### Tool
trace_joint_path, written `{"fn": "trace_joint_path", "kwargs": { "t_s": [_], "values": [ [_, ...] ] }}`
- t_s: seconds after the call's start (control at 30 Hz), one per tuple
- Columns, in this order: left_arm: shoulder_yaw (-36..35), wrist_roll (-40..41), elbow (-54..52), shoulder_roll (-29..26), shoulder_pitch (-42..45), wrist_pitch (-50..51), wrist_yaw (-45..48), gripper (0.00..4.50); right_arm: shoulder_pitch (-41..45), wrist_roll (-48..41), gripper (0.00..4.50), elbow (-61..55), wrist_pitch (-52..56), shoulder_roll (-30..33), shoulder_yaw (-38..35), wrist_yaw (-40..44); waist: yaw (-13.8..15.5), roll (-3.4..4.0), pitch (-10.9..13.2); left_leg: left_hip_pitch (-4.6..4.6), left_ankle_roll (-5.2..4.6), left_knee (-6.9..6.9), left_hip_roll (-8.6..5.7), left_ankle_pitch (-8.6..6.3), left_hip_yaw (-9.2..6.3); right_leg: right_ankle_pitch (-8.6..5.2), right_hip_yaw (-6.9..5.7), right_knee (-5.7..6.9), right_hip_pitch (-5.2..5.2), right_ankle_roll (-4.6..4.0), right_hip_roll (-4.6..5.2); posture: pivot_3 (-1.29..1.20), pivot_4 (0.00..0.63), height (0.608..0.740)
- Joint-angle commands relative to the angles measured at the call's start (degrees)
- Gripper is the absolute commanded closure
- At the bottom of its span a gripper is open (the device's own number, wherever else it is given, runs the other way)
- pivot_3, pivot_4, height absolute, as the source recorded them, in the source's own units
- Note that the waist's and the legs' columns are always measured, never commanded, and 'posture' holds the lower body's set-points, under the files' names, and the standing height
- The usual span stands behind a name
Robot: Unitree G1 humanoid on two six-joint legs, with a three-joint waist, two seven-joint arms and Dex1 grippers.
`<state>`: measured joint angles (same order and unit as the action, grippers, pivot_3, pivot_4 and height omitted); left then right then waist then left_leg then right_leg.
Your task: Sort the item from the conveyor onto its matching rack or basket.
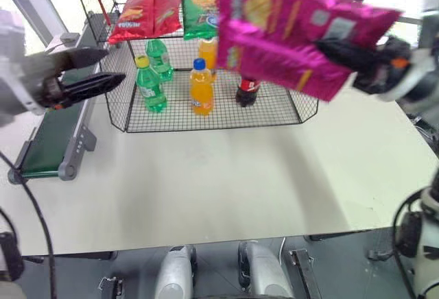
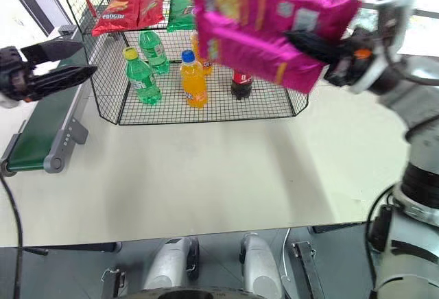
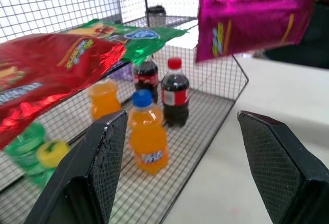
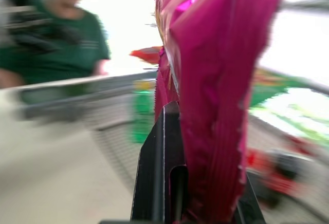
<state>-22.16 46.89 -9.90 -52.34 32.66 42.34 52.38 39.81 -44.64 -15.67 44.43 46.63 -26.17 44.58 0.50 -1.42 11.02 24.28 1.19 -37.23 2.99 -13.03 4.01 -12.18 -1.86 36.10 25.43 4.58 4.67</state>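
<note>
A: One magenta-pink crisp bag (image 1: 295, 35), pinched at its edge by the right gripper (image 1: 343, 53), hanging in the air in front of and above the black wire rack (image 1: 206, 117). Off the conveyor (image 1: 51, 138) already, well apart from it.

B: Left gripper (image 1: 89, 73) partly open, holding nothing, poised over the conveyor's near end. Not touching the bag.

A: Destination, judging by the match: upper mesh tier, ahead of the right gripper, beside the red crisp bags (image 1: 144, 14) and the green crisp bag (image 1: 202, 14).

B: Risks? Thin grip on a slick edge, so a slip likely under any quick swing. Bag held tilted and broad, so liable to snag the rack's front wire.

A: Also bottles below: green soda bottles (image 1: 151, 83), orange soda bottle (image 1: 200, 86), cola bottle (image 1: 247, 92). Dropped short, straight down among them.
</note>
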Motion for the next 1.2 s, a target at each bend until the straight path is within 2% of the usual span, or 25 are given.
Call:
{"fn": "trace_joint_path", "kwargs": {
  "t_s": [0.03,0.07,0.2,0.33,0.43,0.6,0.73,0.9,1.07,1.2],
  "values": [
    [3.64,-2.47,-5.45,2.56,1.51,-0.51,-6.47,0.95,1.07,5.20,4.50,-0.90,-5.87,1.24,-1.50,-5.72,-0.15,-0.01,-0.01,-0.04,0.00,0.00,0.00,0.00,0.00,0.00,0.01,0.00,-0.03,-0.02,-0.01,0.00,0.150,0.740],
    [4.60,-3.25,-6.27,3.12,1.30,-0.89,-7.24,0.95,1.32,6.56,4.50,-0.49,-7.27,1.28,-1.03,-6.66,-0.20,0.01,-0.01,-0.05,0.00,0.00,0.00,0.00,0.00,0.01,0.03,0.00,-0.03,-0.02,-0.01,0.00,0.150,0.740],
    [8.67,-7.55,-9.40,8.67,2.02,-2.34,-15.07,0.95,2.60,22.05,4.50,3.32,-19.89,1.41,10.20,-9.91,-0.56,0.02,-0.02,-0.08,-0.01,0.05,-0.02,0.00,0.03,0.04,0.09,0.00,-0.02,0.06,-0.03,0.00,0.150,0.740],
    [11.73,-11.03,-12.37,11.83,0.74,-3.09,-18.96,0.95,8.04,39.70,4.50,15.45,-37.19,-0.20,22.99,-13.62,-1.28,0.01,-0.02,-0.02,-0.01,0.03,-0.03,0.01,0.02,0.04,0.09,-0.02,0.00,0.06,-0.03,0.00,0.150,0.740],
    [11.47,-11.85,-14.21,12.45,-1.48,-2.97,-20.05,0.95,13.20,50.05,4.50,26.10,-47.65,-1.13,29.32,-17.25,-1.62,0.02,-0.02,-0.01,-0.01,0.06,-0.04,0.01,0.02,0.03,0.10,-0.03,0.02,0.09,-0.03,0.00,0.150,0.740],
    [9.24,-10.77,-17.95,13.24,-4.63,-1.72,-22.64,0.95,21.08,61.87,4.50,38.31,-56.50,-2.12,33.91,-25.67,-1.32,0.01,0.00,0.07,-0.01,0.08,-0.04,0.01,0.02,0.02,0.10,-0.04,0.11,0.12,-0.03,0.00,0.150,0.740],
    [8.99,-10.73,-19.02,13.75,-5.87,-1.66,-23.94,0.95,25.23,70.95,4.50,44.79,-60.47,-2.30,39.03,-29.18,-1.24,0.01,0.00,0.11,-0.01,0.05,-0.05,0.01,0.00,0.01,0.10,-0.08,0.08,0.11,0.00,0.00,0.150,0.740],
    [9.97,-11.80,-18.42,14.83,-5.73,-2.37,-24.53,0.95,30.12,76.94,4.50,51.36,-59.44,-4.90,42.86,-30.64,-1.46,0.01,0.00,0.07,0.00,0.01,-0.05,0.02,0.00,0.01,0.11,-0.04,0.05,0.08,-0.01,0.00,0.150,0.740],
    [11.23,-12.85,-18.58,15.70,-6.56,-2.92,-24.62,0.95,32.41,72.99,4.50,54.60,-54.79,-9.42,40.83,-26.85,-1.46,0.01,0.00,0.08,-0.01,0.04,-0.05,0.01,0.00,0.03,0.11,-0.06,0.06,0.11,-0.01,0.00,0.150,0.740],
    [11.04,-13.23,-18.59,16.48,-7.12,-3.24,-24.98,0.95,35.26,73.33,4.50,57.89,-52.69,-10.88,41.65,-24.68,-1.40,0.01,0.00,0.08,0.00,0.03,-0.05,0.01,0.00,0.03,0.10,-0.04,0.06,0.11,-0.01,0.00,0.150,0.740]
  ]
}}
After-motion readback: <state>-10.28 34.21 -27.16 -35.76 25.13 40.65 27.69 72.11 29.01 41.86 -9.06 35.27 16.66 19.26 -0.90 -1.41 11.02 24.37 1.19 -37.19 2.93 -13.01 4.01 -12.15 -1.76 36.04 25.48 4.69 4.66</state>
